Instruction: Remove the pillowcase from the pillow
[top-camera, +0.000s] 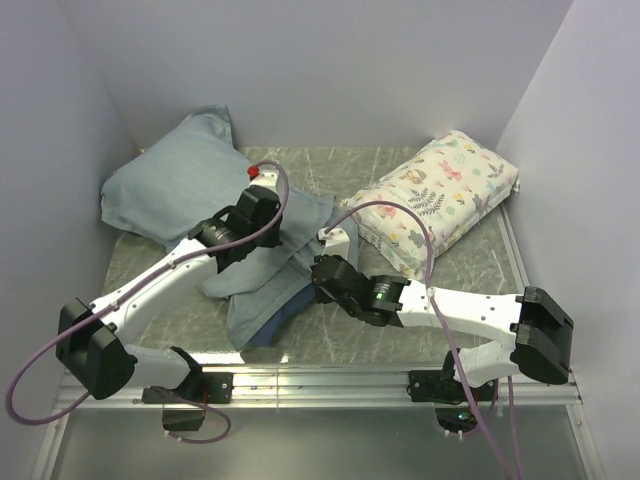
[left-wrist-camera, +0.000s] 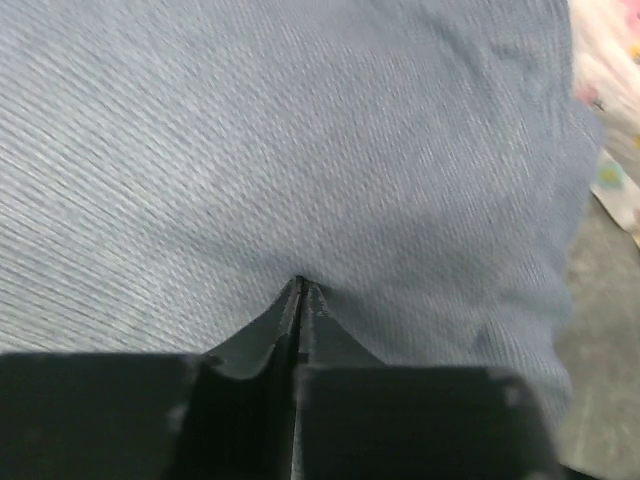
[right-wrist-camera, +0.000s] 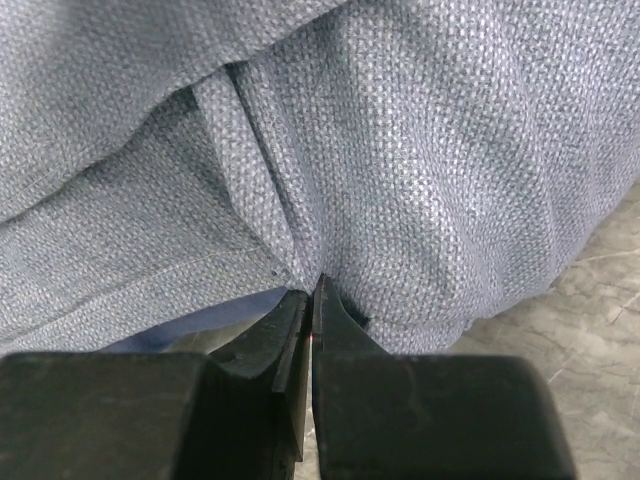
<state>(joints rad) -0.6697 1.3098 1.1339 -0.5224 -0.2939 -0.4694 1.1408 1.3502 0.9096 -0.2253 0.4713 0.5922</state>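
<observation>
Pinching the pillowcase (top-camera: 170, 185) (grey-blue side out): left gripper (left-wrist-camera: 300, 287) and right gripper (right-wrist-camera: 313, 292)

The pillowcase (left-wrist-camera: 300, 130) filled nearly the whole view, showing its pale grey-blue woven side in soft, shallow folds. At the bottom centre the left pincer (left-wrist-camera: 300, 290) had its two black fingers (left-wrist-camera: 335, 335) pressed together, their tips meeting the cloth where a small pucker formed. Along the right edge a blurred strip of a cream floral pillow (left-wrist-camera: 612, 170) showed, touching the fabric's edge. Below it lay a patch of grey tabletop (left-wrist-camera: 605, 350).
</observation>
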